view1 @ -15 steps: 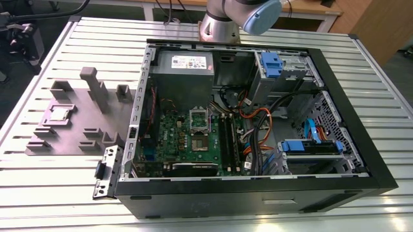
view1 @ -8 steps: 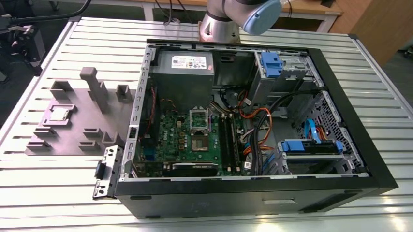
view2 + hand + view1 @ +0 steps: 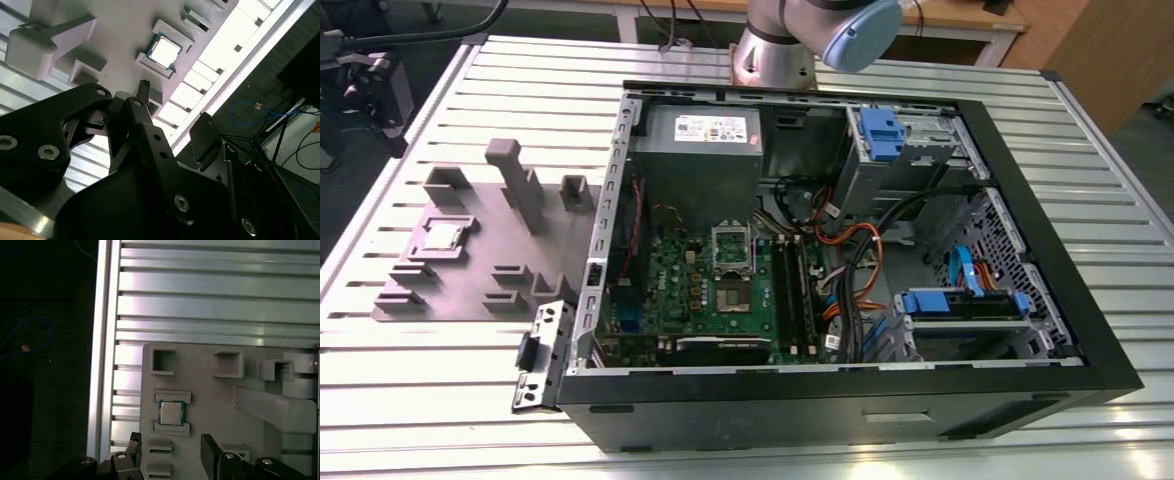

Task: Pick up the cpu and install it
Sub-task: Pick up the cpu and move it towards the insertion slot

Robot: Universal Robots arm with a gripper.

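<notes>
Black two-fingered gripper (image 3: 172,454): jaws about half open, empty, hovering just beside the cpu and clear of it. Small square silver-topped cpu (image 3: 171,413): flat in a recess of the matte grey plastic fixture plate (image 3: 467,275), near the plate's edge on the exterior view's left, on the slatted aluminium tabletop (image 3: 427,400).

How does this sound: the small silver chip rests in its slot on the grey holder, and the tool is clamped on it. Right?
Not quite. The cpu does rest in its slot on the grey holder, but the tool is open and apart from it, as the first wrist view shows.
</notes>
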